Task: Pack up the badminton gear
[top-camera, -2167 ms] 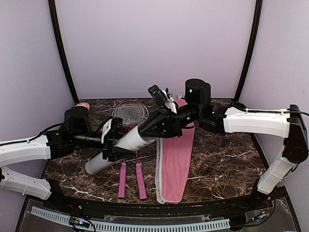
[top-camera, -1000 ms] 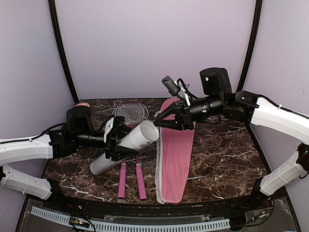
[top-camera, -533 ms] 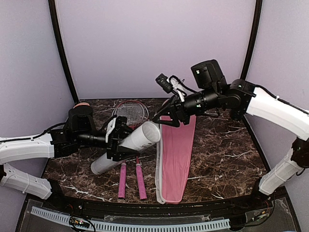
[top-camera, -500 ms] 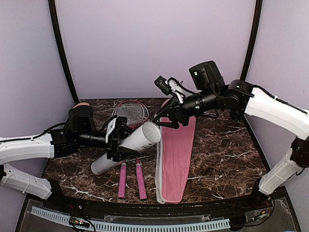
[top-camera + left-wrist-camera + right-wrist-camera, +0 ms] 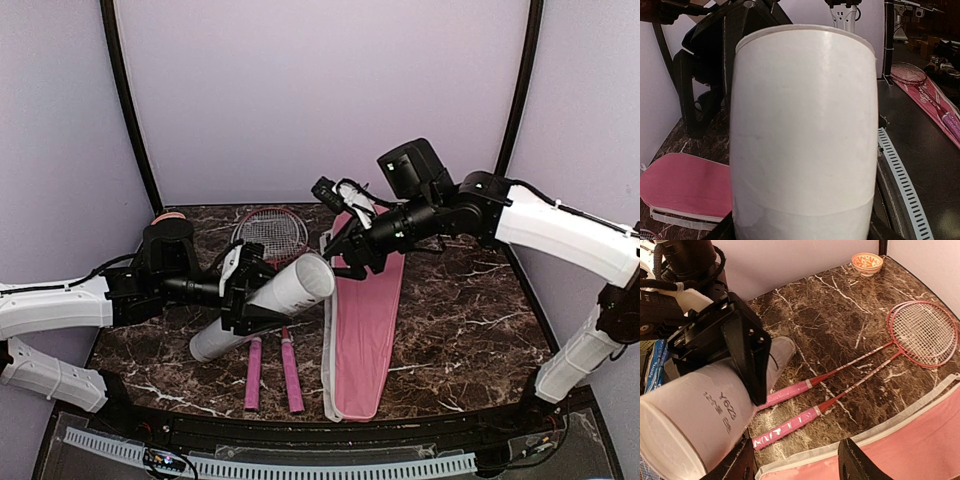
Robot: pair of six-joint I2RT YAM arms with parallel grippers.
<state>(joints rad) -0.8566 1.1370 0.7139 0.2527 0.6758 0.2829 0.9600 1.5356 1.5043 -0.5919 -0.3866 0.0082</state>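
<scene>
Tube (image 5: 268,305) is showing white, grey lettering. Rackets (image 5: 920,332) are showing red frames, pink handles. Cover (image 5: 365,320) is showing pink, white edging. Surface (image 5: 470,320) is showing dark brown marble, white veining. Bowl (image 5: 867,262) is showing an orange-red pattern.

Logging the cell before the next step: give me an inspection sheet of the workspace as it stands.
Surface: dark marble table, no spill seen.
Job's things: tube held tilted; two rackets flat, side by side; cover flat beside them; shuttlecocks not seen.
Clutter: small patterned bowl, far left corner.
Grippers: left gripper, jaws shut on tube; right gripper, jaws open, empty, over cover.
Cables: wire looped at right wrist.
Surroundings: lilac walls, black poles.
</scene>
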